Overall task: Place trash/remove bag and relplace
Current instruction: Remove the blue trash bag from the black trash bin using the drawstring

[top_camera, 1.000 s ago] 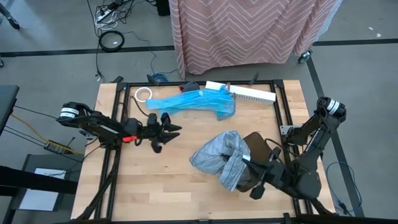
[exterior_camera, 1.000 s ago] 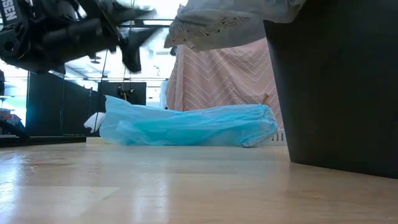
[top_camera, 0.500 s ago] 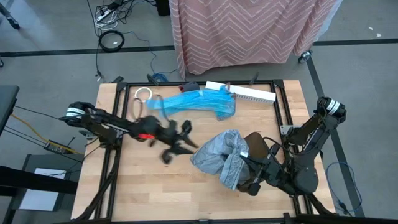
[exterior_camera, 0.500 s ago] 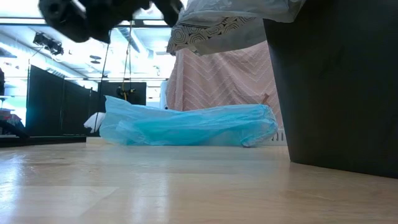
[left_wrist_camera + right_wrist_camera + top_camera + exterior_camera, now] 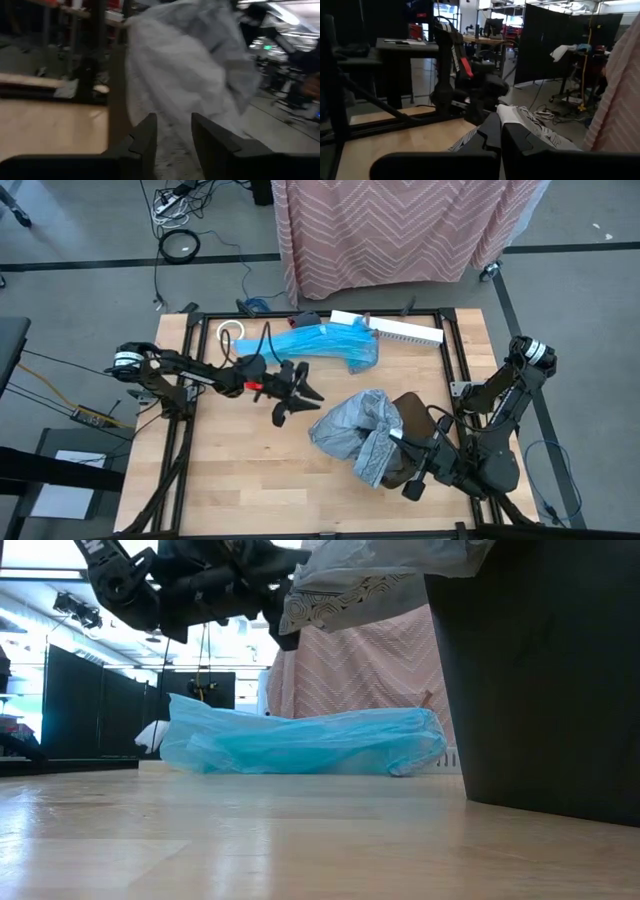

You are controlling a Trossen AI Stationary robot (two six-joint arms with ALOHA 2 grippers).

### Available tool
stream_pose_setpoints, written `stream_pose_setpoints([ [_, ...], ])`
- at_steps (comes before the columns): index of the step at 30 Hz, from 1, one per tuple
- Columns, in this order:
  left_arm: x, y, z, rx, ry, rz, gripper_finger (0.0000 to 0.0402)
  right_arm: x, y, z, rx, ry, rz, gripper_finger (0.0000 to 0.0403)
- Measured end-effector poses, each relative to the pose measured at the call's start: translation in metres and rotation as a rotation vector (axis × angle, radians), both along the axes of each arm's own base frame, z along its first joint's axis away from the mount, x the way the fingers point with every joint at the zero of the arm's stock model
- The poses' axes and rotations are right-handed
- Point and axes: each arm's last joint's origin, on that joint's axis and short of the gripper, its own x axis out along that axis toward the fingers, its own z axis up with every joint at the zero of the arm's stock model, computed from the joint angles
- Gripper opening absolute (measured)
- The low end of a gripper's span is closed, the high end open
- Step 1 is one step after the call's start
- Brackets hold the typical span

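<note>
Reaching across the middle of the high view, the left arm lies stretched out well above the bench toward the right, its left gripper [image 5: 300, 397] just beside the bag [image 5: 352, 430], fingers parted and holding nothing. No brand or label is readable in full; the low view shows only a fragment of white lettering on the arm at the upper left of the frame. The bag, grey and wrinkled, is draped over a dark bin [image 5: 415, 420] right of centre in the high view. The right arm sits folded at the lower right of that view, its right gripper [image 5: 400, 442] closed on the bag's edge. The left wrist view alone shows the bag's crumpled surface [image 5: 185, 75] close ahead of the parted fingers [image 5: 142, 142]. The low view alone shows the bin wall [image 5: 540, 680] at the right edge of the frame and the blue plastic bag [image 5: 300, 743] lying flat on the bench [image 5: 250, 840]. The high view places that blue bag [image 5: 320, 343] at upper centre, with a white tape roll [image 5: 232, 331] to its left.
</note>
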Motion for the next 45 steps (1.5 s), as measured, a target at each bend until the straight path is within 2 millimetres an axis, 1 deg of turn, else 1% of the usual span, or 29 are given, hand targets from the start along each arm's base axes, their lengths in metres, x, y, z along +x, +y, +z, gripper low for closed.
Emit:
stream_pose_setpoints([
  [4,0.000,-0.005,0.000,0.007,-0.004,-0.047,0.0169,0.002,-0.001,0.000,-0.006,0.004,-0.009,0.0000],
  [8,0.000,-0.005,0.001,0.008,-0.008,-0.042,0.0203,0.002,-0.001,-0.001,-0.011,0.007,-0.008,0.0000],
  [13,0.002,-0.005,-0.005,-0.008,0.016,-0.036,0.0230,0.003,-0.002,-0.001,-0.011,0.007,-0.011,0.0000],
  [17,0.011,-0.004,-0.009,-0.069,0.052,-0.055,0.0237,0.004,-0.003,-0.001,-0.013,0.008,-0.019,0.0000],
  [24,0.029,-0.005,-0.007,-0.129,0.072,-0.098,0.0237,0.006,-0.005,-0.001,-0.017,0.009,-0.021,0.0000],
  [27,0.036,-0.007,-0.010,-0.159,0.103,-0.124,0.0235,0.006,-0.005,-0.001,-0.017,0.010,-0.021,0.0000],
  [30,0.042,-0.011,-0.013,-0.187,0.127,-0.148,0.0220,0.006,-0.005,-0.001,-0.017,0.010,-0.021,0.0000],
  [32,0.045,-0.012,-0.014,-0.206,0.147,-0.159,0.0197,0.006,-0.005,-0.001,-0.018,0.010,-0.021,0.0000],
  [36,0.045,-0.010,-0.013,-0.239,0.160,-0.159,0.0126,0.007,-0.005,-0.001,-0.018,0.011,-0.023,0.0000],
  [41,0.041,-0.004,-0.003,-0.274,0.144,-0.160,0.0023,0.007,-0.005,-0.001,-0.018,0.010,-0.023,0.0000],
  [43,0.039,-0.002,0.002,-0.294,0.142,-0.159,0.0009,0.007,-0.005,-0.001,-0.017,0.010,-0.026,0.0000],
  [45,0.037,-0.001,0.010,-0.323,0.134,-0.163,0.0011,0.007,-0.005,-0.001,-0.016,0.011,-0.031,0.0000],
])
